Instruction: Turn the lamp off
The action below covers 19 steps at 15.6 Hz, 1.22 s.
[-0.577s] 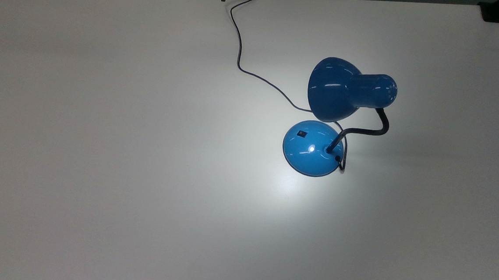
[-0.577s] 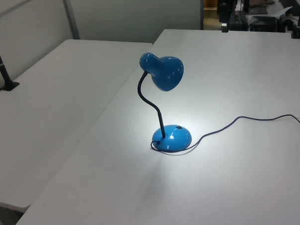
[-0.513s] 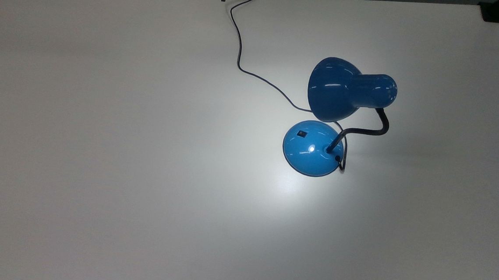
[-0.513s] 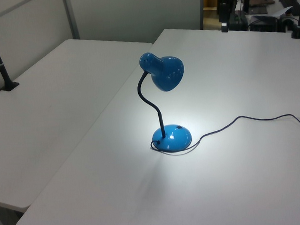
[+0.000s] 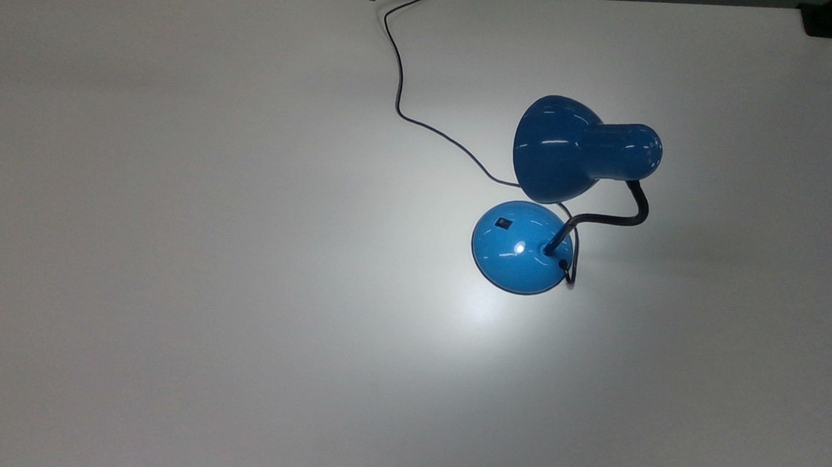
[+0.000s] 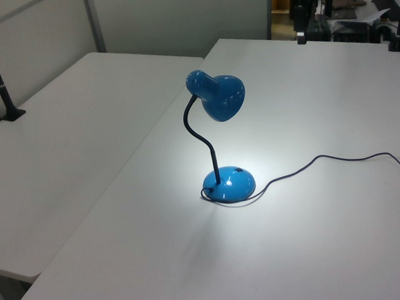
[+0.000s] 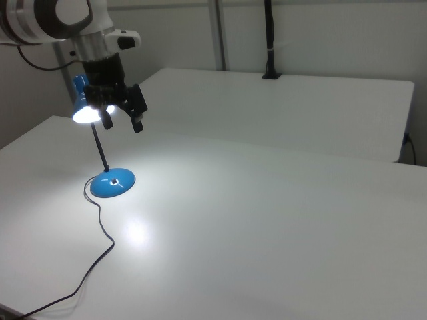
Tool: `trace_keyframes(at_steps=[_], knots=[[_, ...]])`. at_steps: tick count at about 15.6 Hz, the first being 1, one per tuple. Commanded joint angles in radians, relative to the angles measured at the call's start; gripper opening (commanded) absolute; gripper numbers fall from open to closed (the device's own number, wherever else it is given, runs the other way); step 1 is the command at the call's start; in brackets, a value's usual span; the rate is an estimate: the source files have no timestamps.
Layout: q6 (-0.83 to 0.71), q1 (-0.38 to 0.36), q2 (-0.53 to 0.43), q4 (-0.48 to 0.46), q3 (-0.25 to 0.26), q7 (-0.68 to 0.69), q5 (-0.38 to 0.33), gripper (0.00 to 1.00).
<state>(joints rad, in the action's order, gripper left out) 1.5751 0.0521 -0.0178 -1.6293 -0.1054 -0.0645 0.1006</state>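
Observation:
The lamp is lit and stands on the white table. Its blue bell shade hangs on a bent black gooseneck over the round blue base. A small black switch sits on the base's upper left in the top view. A bright patch of light lies on the table around the base. In the right view my gripper hangs open in the air, overlapping the glowing shade and well above the base. Nothing is between its fingers.
The thin dark cord runs from the base to the top view's upper edge, and trails across the table in the left view. A second white table adjoins this one. A black clamped post stands on it.

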Motion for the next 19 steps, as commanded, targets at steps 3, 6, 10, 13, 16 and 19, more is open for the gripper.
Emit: trace_keyframes(at_steps=[3,6,10,13,16,19], knots=[[-0.029,0.002,-0.004,0.000,0.000,0.000,0.002,0.70],[-0.020,0.003,-0.001,0.002,0.000,0.000,-0.007,0.15],[-0.014,0.003,0.001,0.002,0.001,0.002,-0.028,0.00],[0.028,0.009,0.001,-0.003,0.001,0.038,-0.032,0.00],[0.048,0.008,0.022,-0.007,0.000,0.200,-0.074,0.00],[0.077,0.002,0.070,-0.009,-0.003,0.363,-0.134,0.00]])
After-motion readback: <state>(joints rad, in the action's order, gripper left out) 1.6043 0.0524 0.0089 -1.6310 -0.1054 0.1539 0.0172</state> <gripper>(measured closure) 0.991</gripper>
